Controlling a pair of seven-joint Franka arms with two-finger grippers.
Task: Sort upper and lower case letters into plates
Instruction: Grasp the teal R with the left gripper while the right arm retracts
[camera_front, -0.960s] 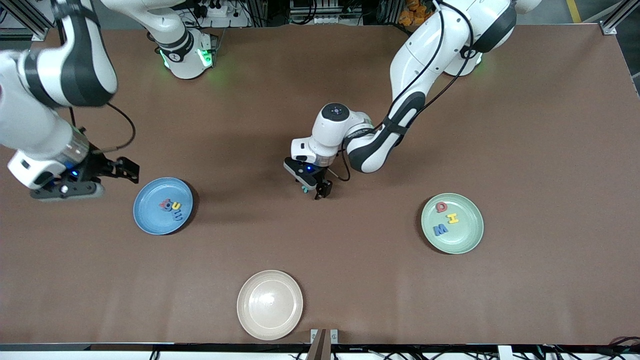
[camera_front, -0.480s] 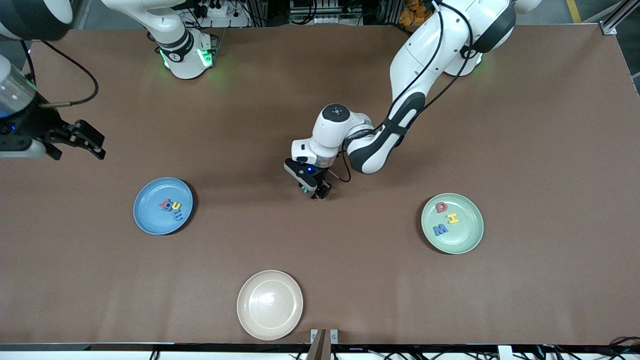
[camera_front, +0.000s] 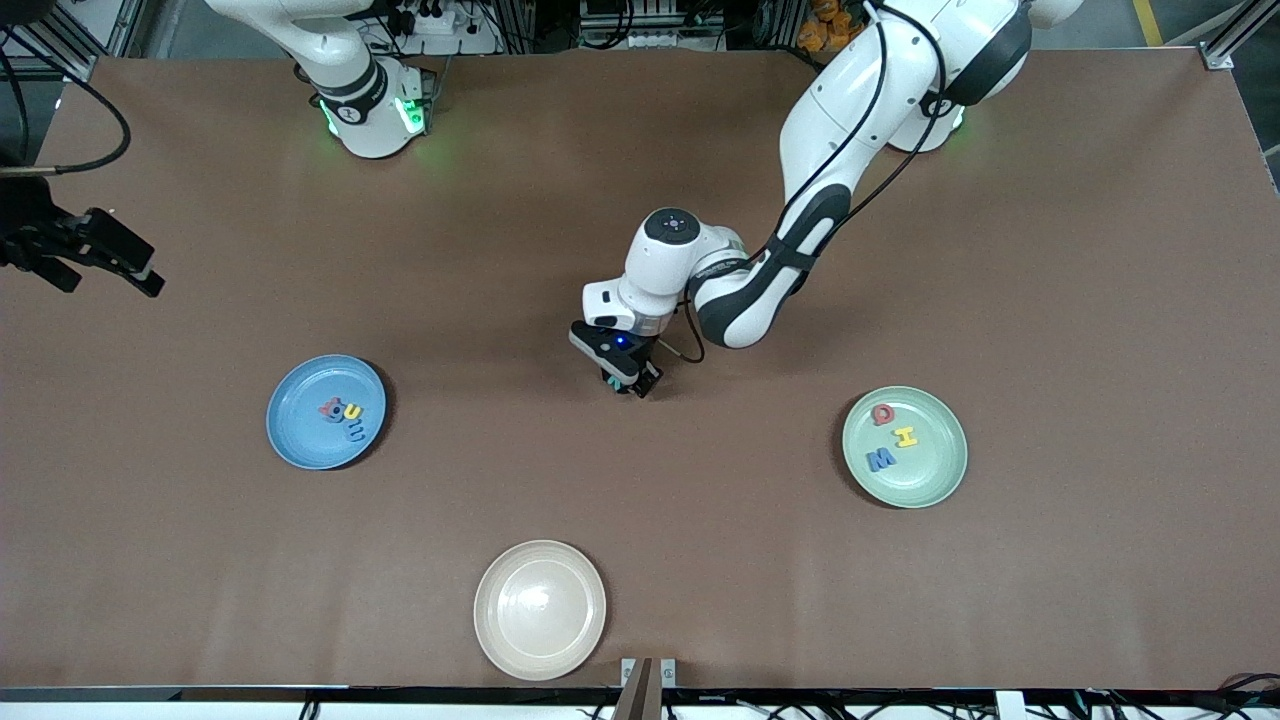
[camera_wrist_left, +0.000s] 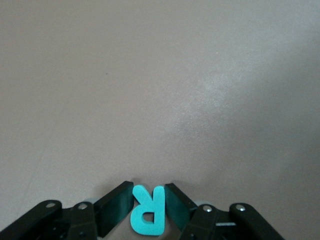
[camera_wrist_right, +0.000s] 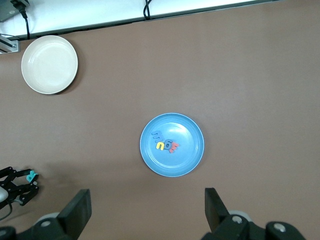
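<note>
Brown tabletop all around, and my left gripper (camera_wrist_left: 148, 212) is down at its middle, fingers (camera_wrist_left: 116, 210) pinched onto the teal R (camera_wrist_left: 148, 211), which lies flat on the table (camera_front: 700, 560) between them. Touching both edges, looks square. Risk now: the R is thin and flat, so if I lift with only a shallow bite it could pivot or pop out, and a drag across the surface would twist it.

Outward from there: the mint green plate (camera_front: 935, 490) sits toward my left arm's end, nearer the front camera, holding Q (camera_front: 883, 413), H (camera_front: 905, 436) and M (camera_front: 881, 459). That's where I judge this capital belongs. The sky blue plate (camera_front: 300, 440) at the right arm's end holds the small lowercase cluster (camera_front: 343, 413). A cream plate (camera_front: 540, 640) sits nearest the camera. My right gripper (camera_front: 85, 255) waits, spread wide, over the table edge.
</note>
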